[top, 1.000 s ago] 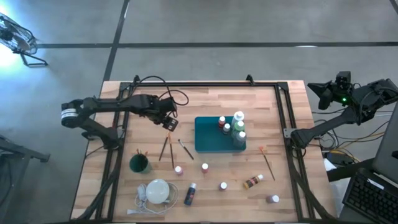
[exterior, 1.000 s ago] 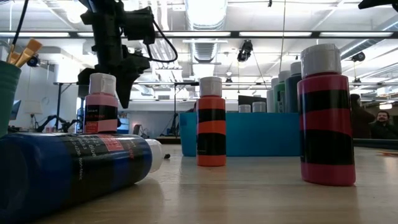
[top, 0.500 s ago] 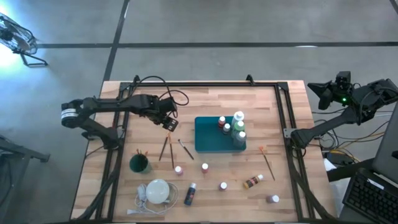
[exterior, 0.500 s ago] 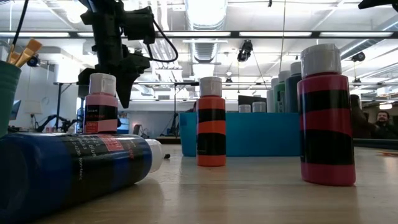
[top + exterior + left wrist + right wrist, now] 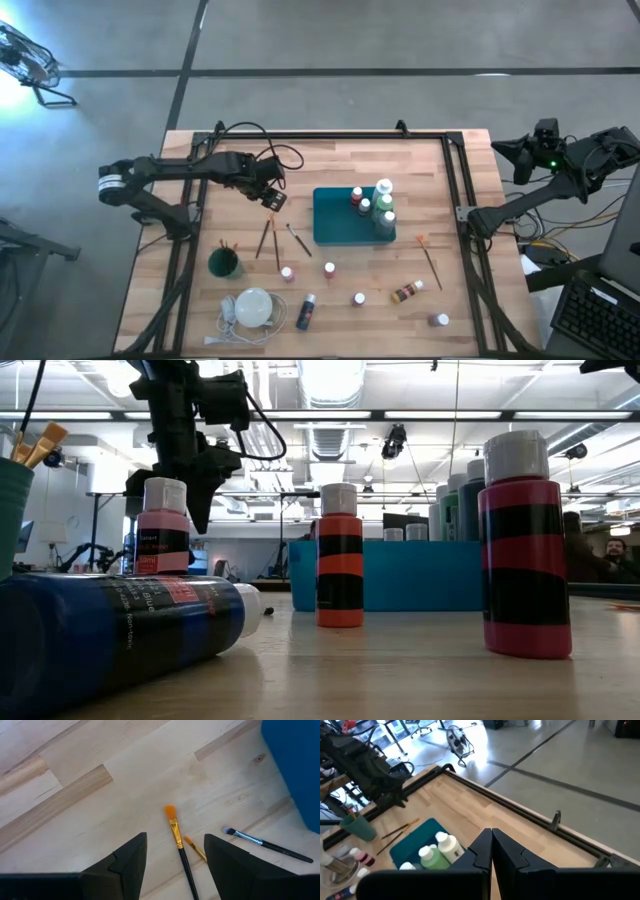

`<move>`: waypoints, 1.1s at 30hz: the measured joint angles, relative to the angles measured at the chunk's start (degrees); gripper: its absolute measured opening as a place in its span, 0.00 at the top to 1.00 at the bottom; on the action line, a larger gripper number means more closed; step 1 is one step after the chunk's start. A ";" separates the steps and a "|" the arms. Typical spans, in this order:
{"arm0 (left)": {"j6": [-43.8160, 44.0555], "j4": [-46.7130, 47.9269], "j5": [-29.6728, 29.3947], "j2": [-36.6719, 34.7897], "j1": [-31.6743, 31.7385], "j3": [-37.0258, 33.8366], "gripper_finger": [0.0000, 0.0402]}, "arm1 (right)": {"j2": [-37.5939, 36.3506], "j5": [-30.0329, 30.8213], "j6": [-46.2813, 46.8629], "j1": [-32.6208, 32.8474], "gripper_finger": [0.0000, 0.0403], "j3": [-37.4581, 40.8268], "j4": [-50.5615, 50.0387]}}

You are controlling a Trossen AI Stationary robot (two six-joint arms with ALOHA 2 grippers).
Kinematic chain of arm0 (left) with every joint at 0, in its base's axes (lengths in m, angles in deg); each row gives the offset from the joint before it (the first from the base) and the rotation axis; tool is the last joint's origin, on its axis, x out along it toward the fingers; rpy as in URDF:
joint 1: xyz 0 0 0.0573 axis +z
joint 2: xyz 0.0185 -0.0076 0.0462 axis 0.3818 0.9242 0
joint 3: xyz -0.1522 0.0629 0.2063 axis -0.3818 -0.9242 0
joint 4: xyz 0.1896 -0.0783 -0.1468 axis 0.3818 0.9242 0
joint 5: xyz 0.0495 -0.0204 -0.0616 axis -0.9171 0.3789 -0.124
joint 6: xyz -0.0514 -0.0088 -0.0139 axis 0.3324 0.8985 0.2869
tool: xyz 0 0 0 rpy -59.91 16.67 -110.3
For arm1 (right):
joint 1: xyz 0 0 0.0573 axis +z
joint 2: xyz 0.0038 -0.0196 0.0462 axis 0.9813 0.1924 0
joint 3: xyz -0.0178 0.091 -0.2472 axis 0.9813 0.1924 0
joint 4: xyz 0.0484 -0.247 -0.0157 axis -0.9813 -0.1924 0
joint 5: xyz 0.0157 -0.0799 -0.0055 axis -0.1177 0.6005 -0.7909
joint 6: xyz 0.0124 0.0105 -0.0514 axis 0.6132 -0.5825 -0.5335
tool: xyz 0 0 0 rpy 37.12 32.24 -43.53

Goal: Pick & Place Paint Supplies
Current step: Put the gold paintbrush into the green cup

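Parted and empty, the left gripper (image 5: pixel 274 197) hangs over two orange-tipped brushes (image 5: pixel 177 839) lying on the wooden table (image 5: pixel 330 165) just beside the teal tray (image 5: pixel 335 225). Pressed shut on nothing, the right gripper (image 5: pixel 491 851) waits off the table's right edge.

1. I see five white-capped bottles (image 5: pixel 376 207) standing upright inside the teal tray (image 5: pixel 333 228), bunched at its right end.
2. Two dark-handled brushes (image 5: pixel 267 239) lie side by side just left of the tray; a shorter brush (image 5: pixel 299 240) lies between them and the tray.
3. An orange-tipped brush (image 5: pixel 430 258) lies right of the tray.
4. Loose bottles (image 5: pixel 329 270) are scattered below the tray; a blue one (image 5: pixel 306 311) lies on its side.
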 joint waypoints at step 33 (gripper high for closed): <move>-0.39 1.04 1.74 0.00 0.00 0.02 0.50 | 0.01 -0.11 0.03 0.00 0.98 0.01 -0.02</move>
